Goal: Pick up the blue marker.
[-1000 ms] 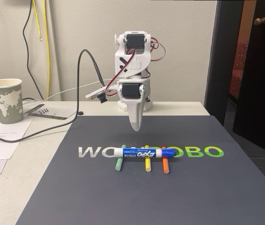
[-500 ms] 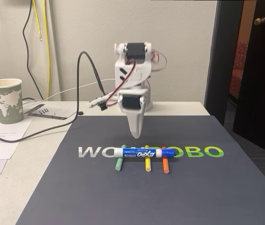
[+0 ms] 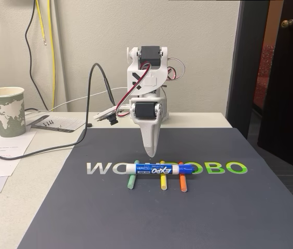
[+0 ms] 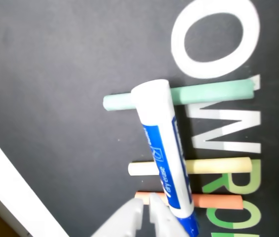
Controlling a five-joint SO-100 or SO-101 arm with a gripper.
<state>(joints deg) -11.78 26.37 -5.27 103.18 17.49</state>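
The blue marker point(image 3: 159, 169) lies crosswise on a dark mat, resting on top of three thin sticks. It has a white barrel with a blue Expo label. In the wrist view the blue marker point(image 4: 161, 148) runs diagonally over the green, yellow and orange sticks. My gripper point(image 3: 150, 153) points down at a slight tilt just behind and above the marker's middle, a small gap away from it. Its fingertips point(image 4: 138, 213) enter at the wrist view's bottom edge, pressed together with nothing between them.
The green stick point(image 3: 131, 181), yellow stick point(image 3: 163, 181) and orange stick point(image 3: 182, 182) lie under the marker on the dark mat point(image 3: 136, 218). A paper cup point(image 3: 5, 110), papers and cables sit on the left of the table. A dark door stands at the right.
The gripper has come down and slightly forward, its tip now closer to the marker. The marker and sticks have not moved.
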